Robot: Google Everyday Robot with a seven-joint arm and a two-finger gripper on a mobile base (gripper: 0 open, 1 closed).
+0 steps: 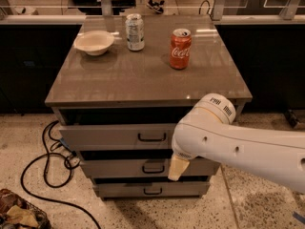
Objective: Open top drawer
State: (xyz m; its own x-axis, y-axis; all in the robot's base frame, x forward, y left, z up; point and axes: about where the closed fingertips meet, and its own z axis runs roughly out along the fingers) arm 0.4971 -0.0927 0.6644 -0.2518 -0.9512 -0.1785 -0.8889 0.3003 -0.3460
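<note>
The grey cabinet has three drawer fronts with black loop handles. The top drawer stands out a little from the cabinet, with a dark gap above its front. Its handle is free. My gripper hangs from the white arm. It sits in front of the middle drawer, below and to the right of the top drawer's handle and apart from it. The arm hides the right part of the top and middle drawer fronts.
On the cabinet top stand a white bowl, a silver can and a red Coca-Cola can. A black cable loops on the floor at the left. The bottom drawer is below.
</note>
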